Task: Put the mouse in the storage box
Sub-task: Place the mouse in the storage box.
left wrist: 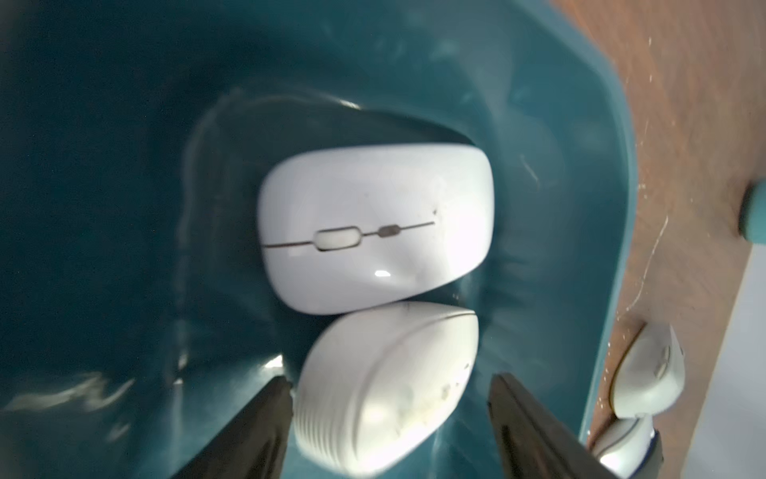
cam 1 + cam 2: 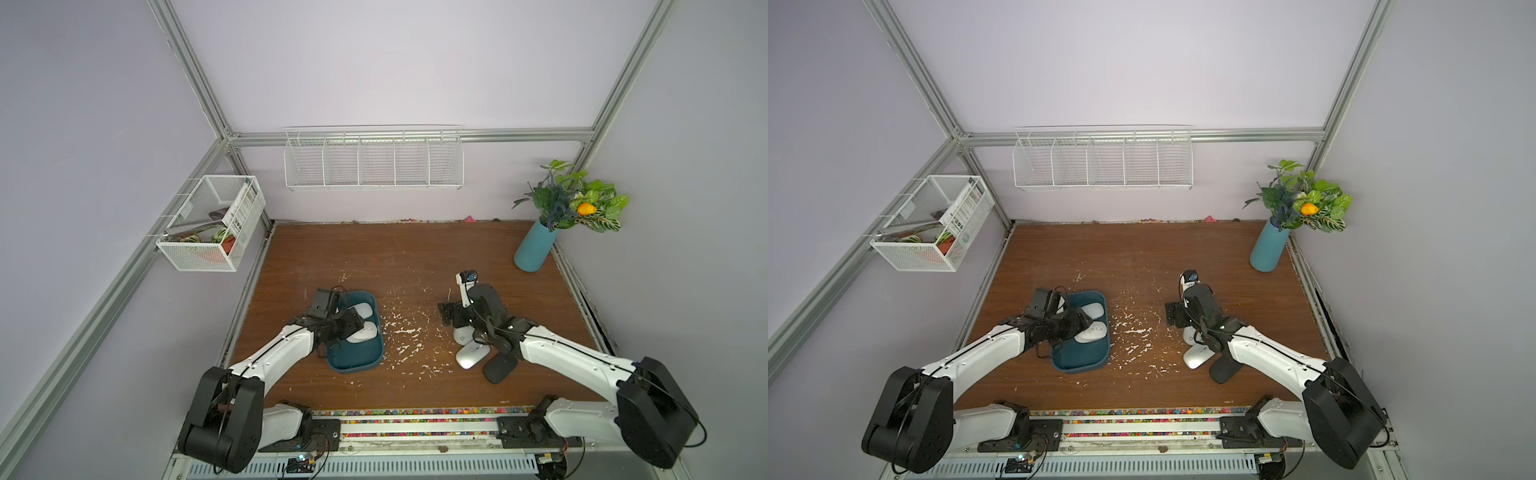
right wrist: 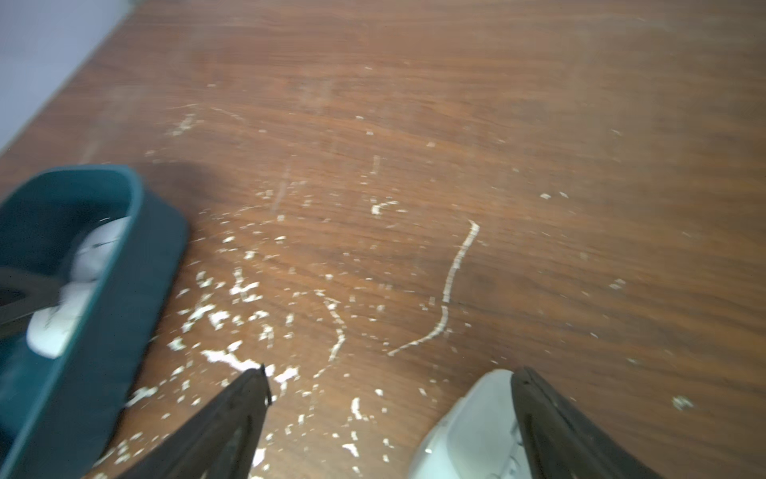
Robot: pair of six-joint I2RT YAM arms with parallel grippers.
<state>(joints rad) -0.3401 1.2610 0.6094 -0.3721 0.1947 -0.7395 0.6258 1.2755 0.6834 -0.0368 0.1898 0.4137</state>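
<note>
Scuffed brown wooden tabletop [image 2: 415, 257], white chips scattered mid-table, lilac walls behind. The storage box [image 2: 355, 358] sits on your left half, its long axis running away from the bases.

Your left gripper [image 1: 391, 379] is low inside the box with its jaws apart. The rounded white mouse [image 1: 385, 385] lies on the box floor between them. One finger [image 1: 273, 414] is just beside its flank and the other stands clear, so nothing is clamped. A flat white mouse [image 1: 373, 228] lies just beyond it, wheel up, touching or nearly so. That makes two in the box.

Your right gripper [image 3: 393, 370] has its jaws wide and holds nothing. It hovers over three mice on your right half:
- a white mouse [image 2: 462, 334], largely hidden under the wrist
- a silver-white mouse [image 2: 471, 355] just beside it toward the base, lying diagonally
- a black mouse [image 2: 500, 368] next to that

Judgement: the right arm is far nearer these three. In the right wrist view the white mouse sits off-centre, against the inner face of one finger, while the other finger is over bare wood. You likely need to shift sideways before closing. You cannot tell its long axis from here.

The shells look glossy, low and domed, so they are probably slippery. Take one across its narrow width
</note>
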